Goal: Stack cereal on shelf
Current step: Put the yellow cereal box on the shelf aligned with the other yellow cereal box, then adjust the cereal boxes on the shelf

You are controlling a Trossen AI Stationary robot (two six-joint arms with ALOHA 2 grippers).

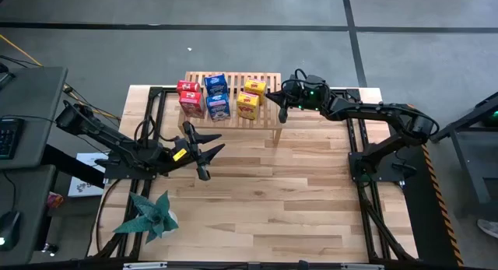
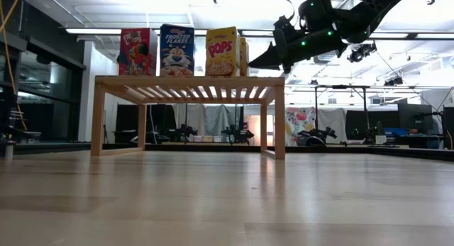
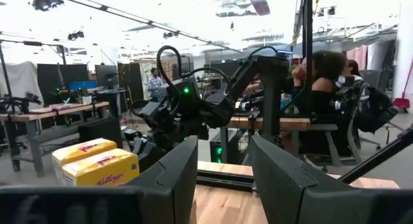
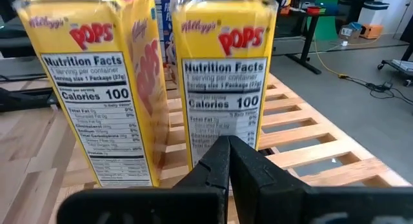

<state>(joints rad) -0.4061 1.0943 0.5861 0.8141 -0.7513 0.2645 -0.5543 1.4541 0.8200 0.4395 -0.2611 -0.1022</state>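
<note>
The desk lay bare of cereal. On the shelf all six boxes stood upright in pairs: red, blue, yellow. By my reckoning, the stacking looked finished. The right hand hovered just beside the yellow pair, fingers together, holding nothing. The left hand waited mid-desk, fingers apart.

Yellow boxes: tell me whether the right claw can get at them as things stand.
Probably yes. The right claw hangs just beside the two yellow boxes on the shelf, its fingers closed. Nothing stands between them; the slats next to the boxes are bare. It would need to open first.
</note>
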